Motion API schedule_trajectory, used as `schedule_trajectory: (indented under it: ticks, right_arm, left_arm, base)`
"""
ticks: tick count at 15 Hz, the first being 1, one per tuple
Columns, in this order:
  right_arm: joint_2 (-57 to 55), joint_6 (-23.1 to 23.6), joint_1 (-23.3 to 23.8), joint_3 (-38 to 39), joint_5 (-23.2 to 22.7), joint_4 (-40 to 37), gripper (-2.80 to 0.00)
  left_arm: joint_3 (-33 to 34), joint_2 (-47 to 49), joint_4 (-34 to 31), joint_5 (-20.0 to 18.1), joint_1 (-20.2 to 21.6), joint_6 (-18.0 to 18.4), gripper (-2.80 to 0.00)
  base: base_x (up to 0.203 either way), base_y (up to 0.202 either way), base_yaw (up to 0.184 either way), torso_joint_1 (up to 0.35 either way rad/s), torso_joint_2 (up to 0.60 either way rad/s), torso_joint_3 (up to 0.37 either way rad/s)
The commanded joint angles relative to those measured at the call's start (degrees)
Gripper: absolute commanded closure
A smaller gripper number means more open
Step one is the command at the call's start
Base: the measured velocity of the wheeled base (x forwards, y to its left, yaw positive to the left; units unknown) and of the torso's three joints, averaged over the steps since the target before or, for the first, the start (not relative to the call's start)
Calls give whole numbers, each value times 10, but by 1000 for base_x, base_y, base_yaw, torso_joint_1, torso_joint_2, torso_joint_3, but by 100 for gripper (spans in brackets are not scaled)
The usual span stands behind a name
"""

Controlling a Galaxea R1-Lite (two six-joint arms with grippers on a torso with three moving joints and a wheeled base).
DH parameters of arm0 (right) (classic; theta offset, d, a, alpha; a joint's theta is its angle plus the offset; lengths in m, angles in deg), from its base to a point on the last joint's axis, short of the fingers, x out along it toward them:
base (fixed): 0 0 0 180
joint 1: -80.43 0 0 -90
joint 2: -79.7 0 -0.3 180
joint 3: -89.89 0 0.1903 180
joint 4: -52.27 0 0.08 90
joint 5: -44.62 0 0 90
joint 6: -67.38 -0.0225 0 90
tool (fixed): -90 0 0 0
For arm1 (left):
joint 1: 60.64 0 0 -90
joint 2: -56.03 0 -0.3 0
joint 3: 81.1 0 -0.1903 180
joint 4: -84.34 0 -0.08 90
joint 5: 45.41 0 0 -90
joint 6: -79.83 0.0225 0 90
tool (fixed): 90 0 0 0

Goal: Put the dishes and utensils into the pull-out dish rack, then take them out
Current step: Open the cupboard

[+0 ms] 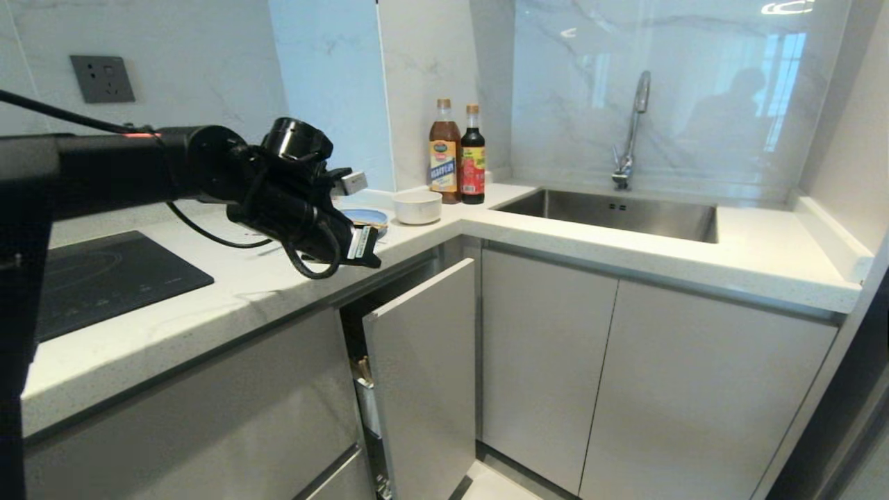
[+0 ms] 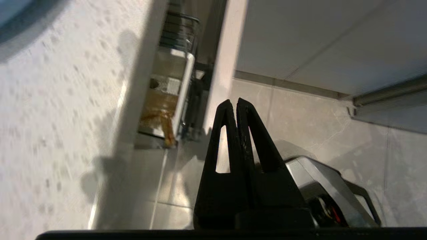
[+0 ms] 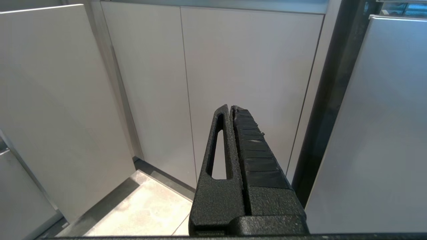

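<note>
While the pull-out dish rack (image 1: 417,375) is sitting only partly drawn out, I'm hovering the empty, clenched left gripper (image 1: 371,251) over the counter edge near the blue plate (image 1: 371,217) and bowl (image 1: 417,206), right gripper (image 3: 231,108) parked clenched.

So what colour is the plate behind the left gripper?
Light blue plate, best in head view.

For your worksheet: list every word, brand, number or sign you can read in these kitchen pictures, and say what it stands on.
None can be read.
Brown glass bottle, yellow label: print too small.
Dark glass bottle, red label: print too small.
White sticker on the left gripper: blurred.
Black glass hob: faint markings, illegible.
</note>
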State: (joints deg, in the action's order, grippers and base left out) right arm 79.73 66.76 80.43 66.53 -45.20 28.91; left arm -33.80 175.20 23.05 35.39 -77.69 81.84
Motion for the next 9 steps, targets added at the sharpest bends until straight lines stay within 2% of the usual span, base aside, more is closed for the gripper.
schedule_trajectory:
  ticks: [1, 4, 9]
  right_arm:
    - [0, 0, 0, 1, 0, 0, 0]
    - [0, 0, 0, 1, 0, 0, 0]
    - [0, 0, 0, 1, 0, 0, 0]
  left_arm:
    - [-5, 35, 17, 13, -6, 0, 0]
    - [-6, 64, 45, 38, -5, 0, 0]
    - [-6, 82, 58, 39, -4, 0, 0]
  base:
    - [0, 0, 0, 0, 0, 0]
    - [0, 0, 0, 0, 0, 0]
    - [0, 0, 0, 0, 0, 0]
